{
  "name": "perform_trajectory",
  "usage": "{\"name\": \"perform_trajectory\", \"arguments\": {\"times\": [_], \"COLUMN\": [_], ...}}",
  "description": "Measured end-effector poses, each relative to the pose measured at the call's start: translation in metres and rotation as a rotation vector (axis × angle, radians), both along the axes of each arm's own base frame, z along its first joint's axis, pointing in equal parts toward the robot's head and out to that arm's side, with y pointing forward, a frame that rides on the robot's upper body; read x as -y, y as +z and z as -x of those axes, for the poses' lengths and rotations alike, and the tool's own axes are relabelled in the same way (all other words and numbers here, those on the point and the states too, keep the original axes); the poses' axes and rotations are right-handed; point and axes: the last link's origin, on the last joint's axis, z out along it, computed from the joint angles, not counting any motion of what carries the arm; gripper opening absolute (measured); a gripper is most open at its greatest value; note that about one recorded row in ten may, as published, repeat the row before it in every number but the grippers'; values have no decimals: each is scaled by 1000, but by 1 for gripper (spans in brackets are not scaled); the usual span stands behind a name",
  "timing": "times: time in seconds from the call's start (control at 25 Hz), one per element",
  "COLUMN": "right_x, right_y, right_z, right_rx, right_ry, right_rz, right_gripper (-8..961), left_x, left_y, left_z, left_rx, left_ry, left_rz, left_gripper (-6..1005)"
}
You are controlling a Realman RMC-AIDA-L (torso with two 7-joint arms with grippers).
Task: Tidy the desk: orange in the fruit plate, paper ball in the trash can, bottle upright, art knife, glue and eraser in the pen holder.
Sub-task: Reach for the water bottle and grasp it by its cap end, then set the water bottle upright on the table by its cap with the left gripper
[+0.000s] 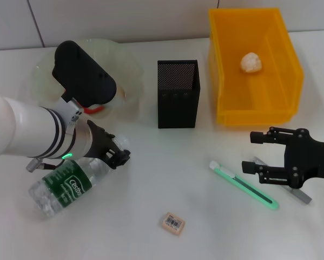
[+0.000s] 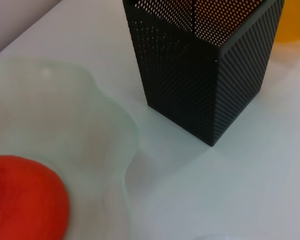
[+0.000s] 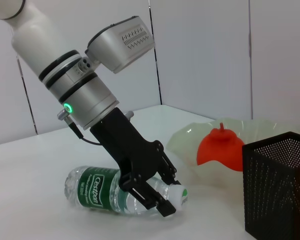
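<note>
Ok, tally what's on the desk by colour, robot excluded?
Black: 1, pen holder
Yellow: 1, trash can
Pale green: 1, fruit plate
Red-orange: 1, orange
White: 1, paper ball
Clear: 1, bottle
Green: 1, art knife
Tan: 1, eraser
Grey: 1, long thin object
Total: 9

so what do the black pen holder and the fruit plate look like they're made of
The pen holder looks like matte black perforated metal mesh; light shows through its tiny holes. The fruit plate appears to be pale green translucent glass or possibly plastic, with a wavy rim, and the table shows through it.
</note>
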Motion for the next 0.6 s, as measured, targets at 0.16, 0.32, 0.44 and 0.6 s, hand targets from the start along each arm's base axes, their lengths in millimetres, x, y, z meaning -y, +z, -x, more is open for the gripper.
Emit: {"name": "perform_trajectory", "arguments": {"times": [0.16,0.32,0.44,0.6], "right_x": [1,1,1,1], "right_y": [0,0,0,0], "right_z": [0,0,0,0], "right_rx": [-1,-5,-6,-6], "right_ry": [-2,-2,-3,-3], "right_rz": [1,-1,-2,-2], "right_gripper": [719,719,719,719], "left_x": [2,6,10,17], "left_y": [1,2,2,5], "left_z": [-5,-15,-21,-32], "left_rx": [9,26,37,61], "left_ry": [-14,-43,-63,-98], "left_rz": [0,0,4,3], "left_gripper": [434,434,434,434]}}
